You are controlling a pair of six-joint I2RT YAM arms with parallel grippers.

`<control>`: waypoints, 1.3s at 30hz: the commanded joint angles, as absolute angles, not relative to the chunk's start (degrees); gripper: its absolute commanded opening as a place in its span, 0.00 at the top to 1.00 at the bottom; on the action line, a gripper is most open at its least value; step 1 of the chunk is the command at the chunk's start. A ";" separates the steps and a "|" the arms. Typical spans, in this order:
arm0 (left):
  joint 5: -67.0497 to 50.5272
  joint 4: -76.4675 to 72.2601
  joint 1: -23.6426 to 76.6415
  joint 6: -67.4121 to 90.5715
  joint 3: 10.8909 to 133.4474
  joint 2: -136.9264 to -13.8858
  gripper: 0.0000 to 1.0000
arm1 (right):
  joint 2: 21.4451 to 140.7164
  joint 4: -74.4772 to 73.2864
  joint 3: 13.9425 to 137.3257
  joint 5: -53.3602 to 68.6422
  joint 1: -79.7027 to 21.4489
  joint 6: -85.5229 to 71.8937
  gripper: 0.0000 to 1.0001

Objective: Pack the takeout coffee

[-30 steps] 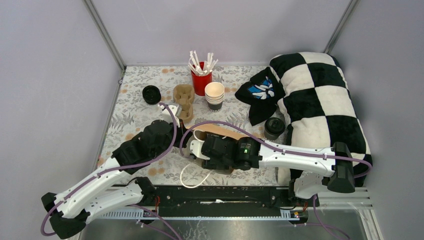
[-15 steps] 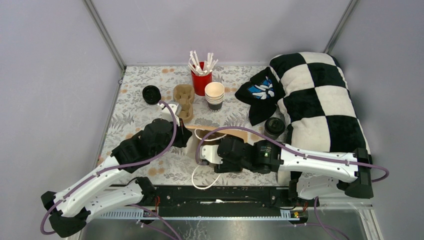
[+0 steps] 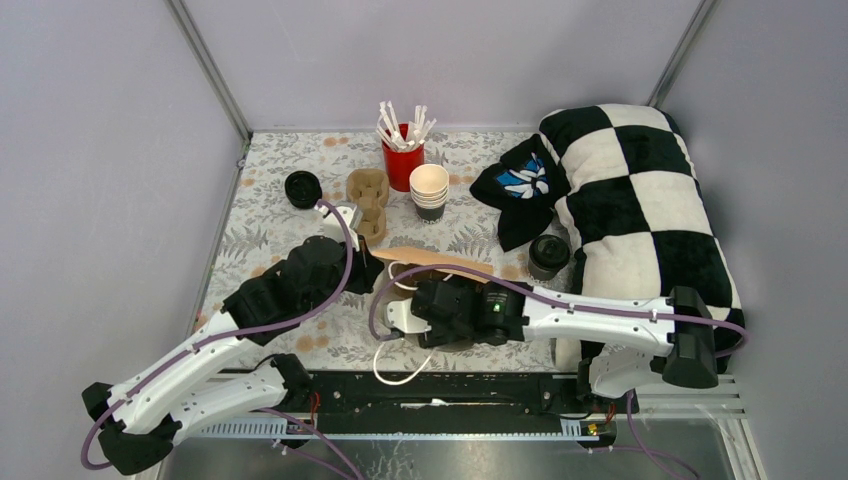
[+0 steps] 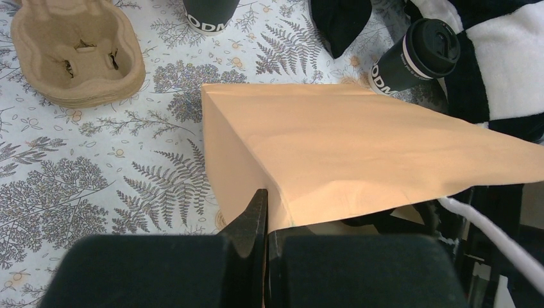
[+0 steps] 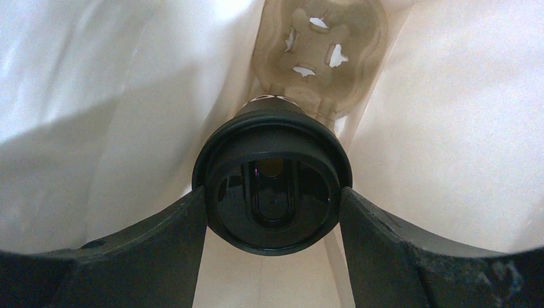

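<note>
A brown paper bag (image 3: pixel 432 260) (image 4: pixel 359 147) stands upright in the middle of the table. My left gripper (image 3: pixel 367 263) (image 4: pixel 267 204) is shut on the edge of its mouth. My right gripper (image 5: pixel 272 206) reaches inside the bag and is shut on a takeout coffee cup (image 5: pixel 272 186), one finger on each side of its black lid. Beyond that cup, a cardboard carrier (image 5: pixel 321 58) sits at the bag's bottom. The other takeout coffee cup (image 3: pixel 548 254) (image 4: pixel 416 61) stands upright against the checkered pillow, apart from both grippers.
A stack of cardboard carriers (image 3: pixel 368 200) (image 4: pixel 77 58), a red cup of white sticks (image 3: pixel 402 150) and a stack of lidless cream cups (image 3: pixel 430 192) stand behind the bag. A black round lid-like thing (image 3: pixel 302 188) is at back left. The checkered pillow (image 3: pixel 640 220) and a dark cloth (image 3: pixel 520 185) fill the right.
My right arm drew back towards the right half a second ago and has come forward into the bag again with the cup. The left gripper has kept its hold on the bag.
</note>
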State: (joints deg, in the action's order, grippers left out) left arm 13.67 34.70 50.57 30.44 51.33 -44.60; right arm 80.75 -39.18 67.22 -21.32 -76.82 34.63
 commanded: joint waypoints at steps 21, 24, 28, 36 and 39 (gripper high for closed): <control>13.69 31.89 50.62 27.92 49.66 -41.66 1.00 | 77.29 -31.29 67.13 -24.06 -69.79 36.74 0.71; 14.57 31.58 50.62 26.46 52.28 -43.62 1.00 | 79.37 -31.91 68.87 -22.30 -69.74 36.75 0.71; 15.74 31.96 50.62 24.89 55.81 -46.44 1.00 | 83.05 -32.94 73.07 -19.79 -69.85 36.83 0.71; 18.18 33.49 50.62 24.68 54.98 -46.03 1.00 | 84.35 -35.35 76.97 -17.10 -69.87 34.76 0.72; 19.38 33.82 50.58 24.37 54.05 -45.57 1.00 | 81.09 -35.80 75.37 -17.53 -69.79 33.99 0.72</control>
